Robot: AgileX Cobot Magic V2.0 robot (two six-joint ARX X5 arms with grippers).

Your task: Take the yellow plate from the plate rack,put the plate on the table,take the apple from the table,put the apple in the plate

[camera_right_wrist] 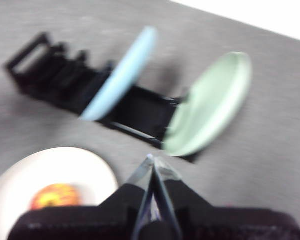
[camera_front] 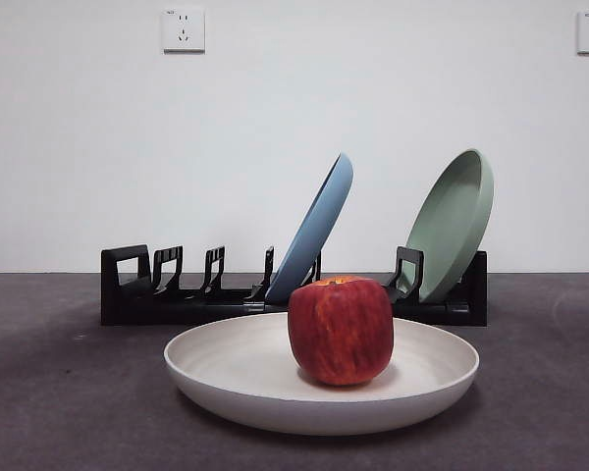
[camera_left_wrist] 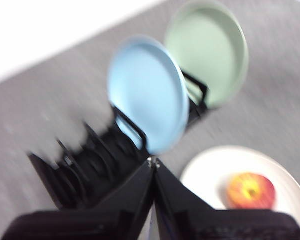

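Note:
The cream yellow plate [camera_front: 226, 368] lies flat on the dark grey table [camera_front: 59, 392] in front of the black plate rack [camera_front: 177, 294]. The red apple [camera_front: 341, 329] stands upright in the plate, a little right of its middle. The plate [camera_left_wrist: 210, 175] and apple [camera_left_wrist: 251, 190] show in the left wrist view, and the plate [camera_right_wrist: 65, 170] and apple [camera_right_wrist: 55, 196] show in the right wrist view. My left gripper [camera_left_wrist: 153, 162] is shut and empty, high above the rack. My right gripper [camera_right_wrist: 152, 160] is shut and empty, high above the table. Neither shows in the front view.
A light blue plate [camera_front: 319, 226] leans in a middle slot of the rack. A sage green plate [camera_front: 456, 221] leans at its right end. The rack's left slots hold nothing. A white wall with two sockets stands behind.

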